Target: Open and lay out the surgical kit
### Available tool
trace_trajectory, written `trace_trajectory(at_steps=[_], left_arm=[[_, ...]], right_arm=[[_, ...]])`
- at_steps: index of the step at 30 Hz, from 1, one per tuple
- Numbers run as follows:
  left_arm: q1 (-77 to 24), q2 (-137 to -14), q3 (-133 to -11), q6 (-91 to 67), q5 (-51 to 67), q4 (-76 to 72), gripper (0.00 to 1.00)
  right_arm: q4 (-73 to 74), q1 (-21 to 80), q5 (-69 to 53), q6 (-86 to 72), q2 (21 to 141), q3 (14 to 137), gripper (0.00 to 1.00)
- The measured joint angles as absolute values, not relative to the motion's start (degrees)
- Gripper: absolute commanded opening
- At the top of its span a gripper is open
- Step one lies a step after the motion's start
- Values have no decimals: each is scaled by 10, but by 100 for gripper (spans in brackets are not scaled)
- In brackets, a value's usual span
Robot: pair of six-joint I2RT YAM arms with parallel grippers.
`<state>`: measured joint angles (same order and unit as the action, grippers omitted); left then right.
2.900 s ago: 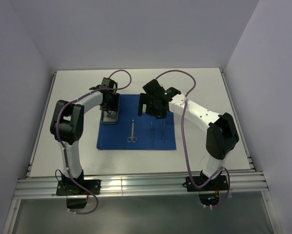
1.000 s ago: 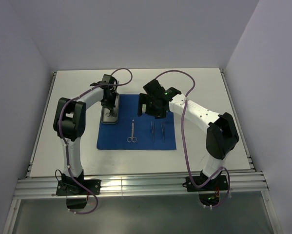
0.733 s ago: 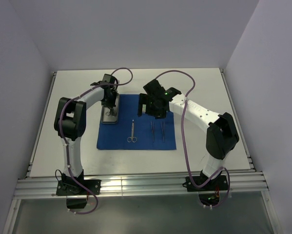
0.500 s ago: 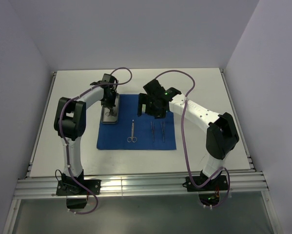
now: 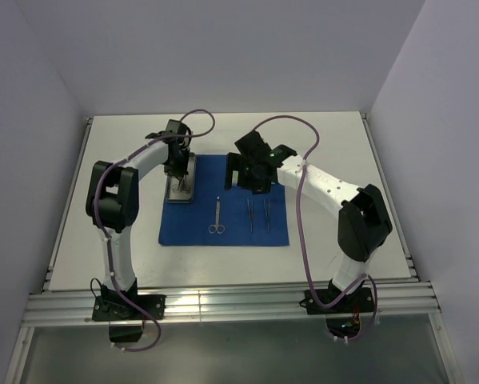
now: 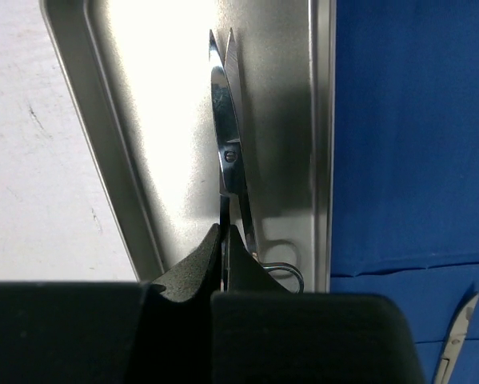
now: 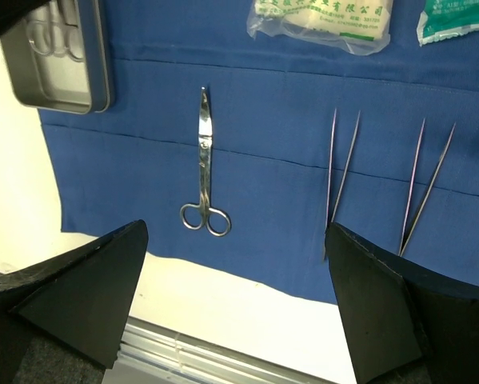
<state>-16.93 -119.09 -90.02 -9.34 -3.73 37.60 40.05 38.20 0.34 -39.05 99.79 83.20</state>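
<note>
Scissors in the tray are pinched by the clenched left hand, low centre; the right hand is held released.

The white table is a plain flat top, walled on 3 sides, with grooved metal rails running along its near edge. 1 blue cloth lies spread flat on it, about midway across and well back from the rails. 1 small steel tray sits at the cloth's far left corner, straddling the edge, its right part on the cloth and its left part over bare tabletop.
</note>
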Motion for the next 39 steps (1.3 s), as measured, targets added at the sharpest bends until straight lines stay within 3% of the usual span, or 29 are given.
trace_trajectory(at_steps=[10,17,26,39], left_arm=[[-169,-1167,-904,-94,-34,377,0],[-169,-1149,-907,-99,-24,386,0],[-169,-1065,-906,-109,18,396,0],[-173,-1002,-855,-123,79,403,0]], right_arm=[[379,382,-12,-391,998,828,98],[343,382,-27,-396,998,827,92],[213,382,-105,-431,998,762,75],[25,382,-208,-491,997,709,74]])
